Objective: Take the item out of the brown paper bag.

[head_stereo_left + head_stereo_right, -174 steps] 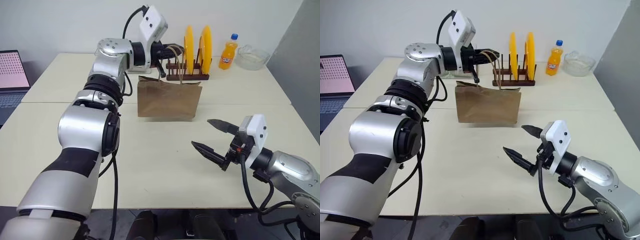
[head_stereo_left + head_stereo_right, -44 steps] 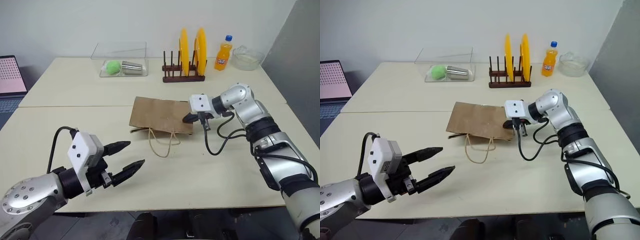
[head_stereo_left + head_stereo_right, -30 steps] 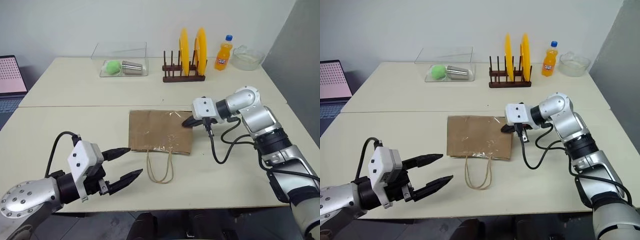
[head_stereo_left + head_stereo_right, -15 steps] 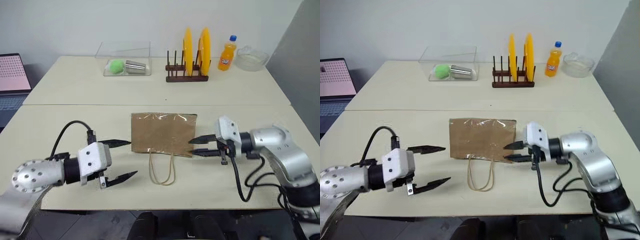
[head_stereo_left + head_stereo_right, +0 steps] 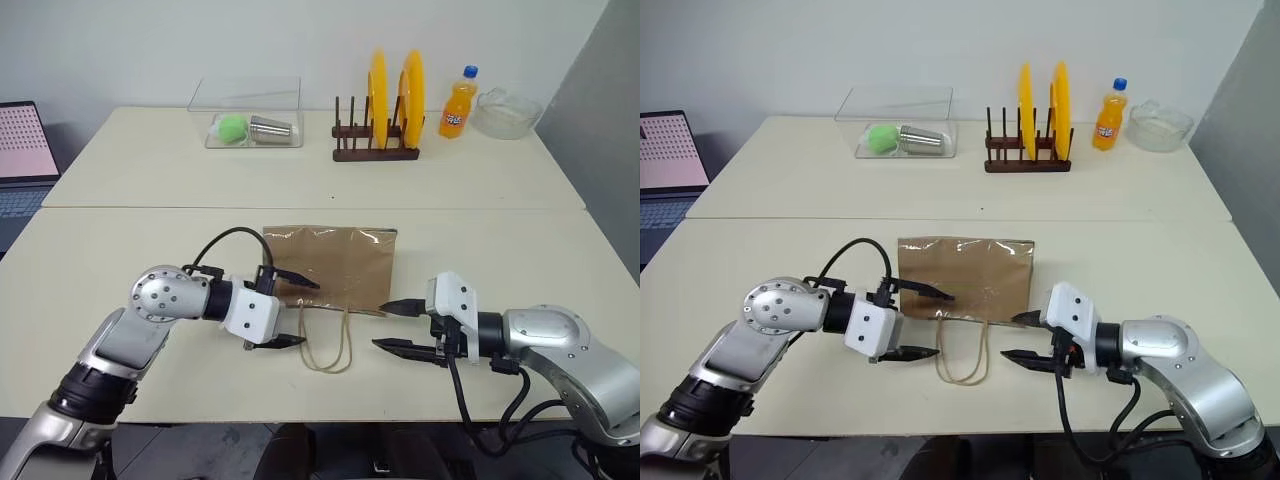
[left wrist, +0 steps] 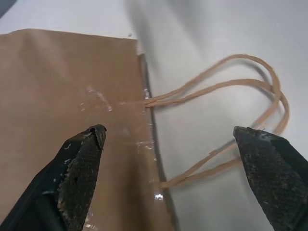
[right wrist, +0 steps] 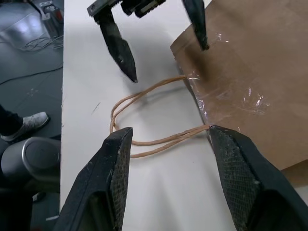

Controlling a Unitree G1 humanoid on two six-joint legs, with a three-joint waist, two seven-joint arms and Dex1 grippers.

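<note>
The brown paper bag (image 5: 335, 260) lies flat on the table, its mouth and cord handles (image 5: 328, 352) pointing toward me. The item is hidden. My left gripper (image 5: 306, 312) is open at the bag's near left corner, one finger over the paper and the other beside the handles. In the left wrist view its fingers (image 6: 82, 163) straddle the bag's mouth edge (image 6: 144, 96). My right gripper (image 5: 382, 326) is open just off the bag's near right corner. In the right wrist view its fingers (image 7: 115, 168) frame the handles (image 7: 144, 115), with the left gripper (image 7: 168, 60) beyond them.
At the back of the table stand a clear box (image 5: 245, 100) with a green ball and a metal cup, a rack with two yellow plates (image 5: 375, 130), an orange soda bottle (image 5: 457, 103) and a glass bowl (image 5: 505, 112). A laptop (image 5: 25, 150) sits far left.
My left gripper swung right, up to the bag's mouth, rolling as it came. My right gripper let go of the bag's far right corner, opened and drew back to the near right corner.
</note>
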